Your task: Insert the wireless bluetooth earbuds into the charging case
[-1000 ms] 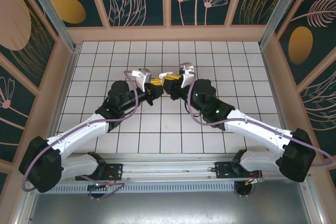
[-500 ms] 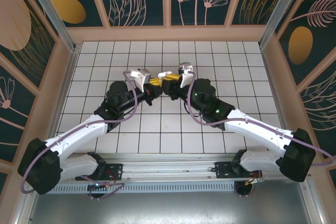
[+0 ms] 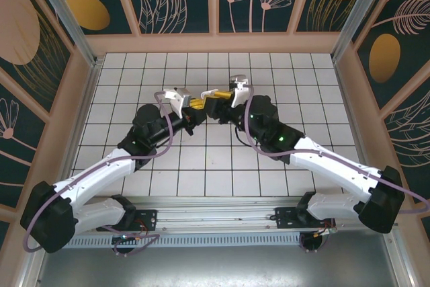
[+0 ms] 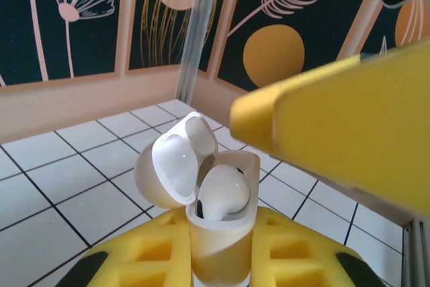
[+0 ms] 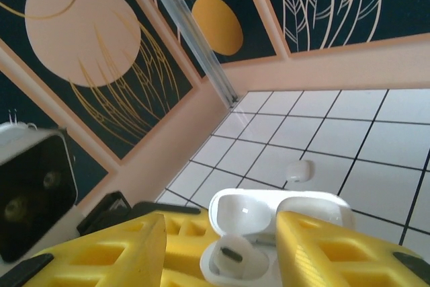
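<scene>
1. Above the middle of the tiled worktop [image 3: 302,85], the left claw [image 3: 195,103] clamps the white charging case [image 4: 220,230] upright, its lid swung open.
2. 1 earbud [image 4: 222,191] sits in the case (its stem hidden inside).
3. The right claw [image 3: 219,95] hangs just beside the case, jaws spread apart.
4. A second earbud [image 5: 299,170] lies on a white tile beyond the case, well apart from both claws.

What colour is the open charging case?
The case is white, clearest in the left wrist view.
</scene>
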